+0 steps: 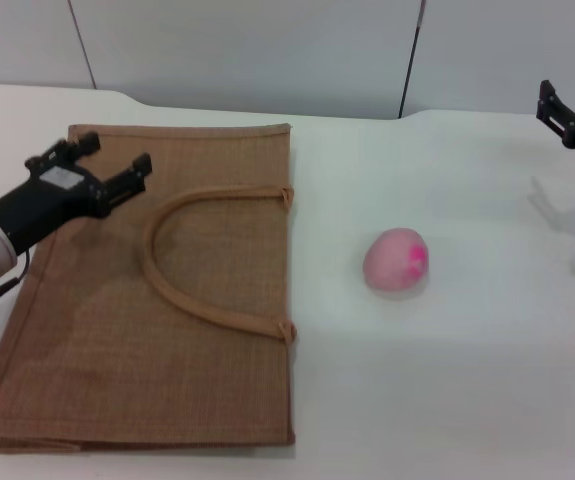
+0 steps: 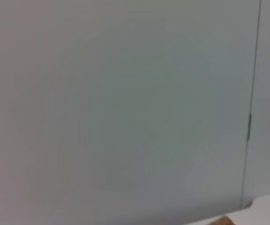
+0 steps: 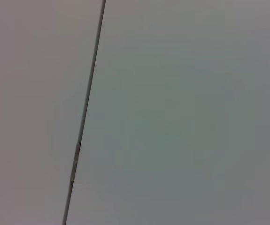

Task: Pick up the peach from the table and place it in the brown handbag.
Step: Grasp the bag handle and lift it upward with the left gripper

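The peach (image 1: 397,260), pale pink with a magenta blotch, lies on the white table (image 1: 447,380) right of centre in the head view. The brown handbag (image 1: 87,330) lies flat on the left, its arched handle (image 1: 182,300) on top and its opening edge towards the peach. My left gripper (image 1: 115,157) hovers open and empty over the bag's far left corner. My right gripper (image 1: 570,115) is at the far right edge above the table, well away from the peach and partly cut off. A corner of the bag (image 2: 224,221) shows in the left wrist view.
Grey wall panels (image 1: 267,50) stand behind the table's far edge. Both wrist views show mostly wall panels (image 3: 181,112). The peach sits a hand's width from the bag's right edge.
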Robot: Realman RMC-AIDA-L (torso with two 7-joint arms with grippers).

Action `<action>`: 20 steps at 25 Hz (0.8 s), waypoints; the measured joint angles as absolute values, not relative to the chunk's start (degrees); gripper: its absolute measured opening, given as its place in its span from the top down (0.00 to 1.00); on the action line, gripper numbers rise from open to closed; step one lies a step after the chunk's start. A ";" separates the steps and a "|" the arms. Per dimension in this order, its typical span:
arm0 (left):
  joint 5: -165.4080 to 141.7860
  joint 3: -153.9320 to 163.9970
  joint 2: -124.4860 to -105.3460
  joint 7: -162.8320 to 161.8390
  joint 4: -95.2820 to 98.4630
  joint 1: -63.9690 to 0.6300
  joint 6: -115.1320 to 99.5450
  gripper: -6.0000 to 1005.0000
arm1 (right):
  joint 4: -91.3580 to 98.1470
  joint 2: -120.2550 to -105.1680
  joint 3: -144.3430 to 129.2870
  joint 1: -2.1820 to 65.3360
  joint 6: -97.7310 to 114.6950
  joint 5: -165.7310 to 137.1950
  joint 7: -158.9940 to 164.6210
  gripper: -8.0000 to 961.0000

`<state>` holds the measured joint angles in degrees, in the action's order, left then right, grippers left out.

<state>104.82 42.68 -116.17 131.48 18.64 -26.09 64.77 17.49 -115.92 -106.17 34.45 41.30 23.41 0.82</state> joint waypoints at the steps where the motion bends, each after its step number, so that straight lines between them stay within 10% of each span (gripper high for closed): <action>1: 103.38 42.68 -116.08 129.85 19.20 -25.92 64.78 0.18 | 17.49 -115.92 -106.17 34.45 41.30 23.44 0.82 0.07; 20: 87.41 42.03 -115.07 118.60 22.14 -26.34 62.64 0.27 | 17.49 -115.93 -106.26 34.67 41.31 23.75 0.88 0.07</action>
